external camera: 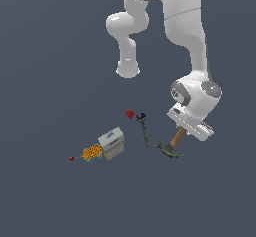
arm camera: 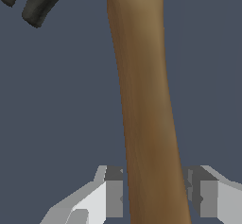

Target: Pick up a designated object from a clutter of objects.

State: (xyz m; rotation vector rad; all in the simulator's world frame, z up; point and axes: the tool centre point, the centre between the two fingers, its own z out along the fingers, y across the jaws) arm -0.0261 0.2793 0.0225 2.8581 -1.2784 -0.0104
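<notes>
Flat grey-blue floor, claw open around the hammer handle – fingers not quite touching, box at nine o'clock.

The white robot arm's wrist hangs low over the light brown wooden-handled claw hammer; the fingers are hidden. Its dark grey head lies just beyond the wrist. Beside that head lies a thin dark chain-like tool, then a red lump. Farther off sit a grey-white box, an orange patterned piece and a tiny red bit.
</notes>
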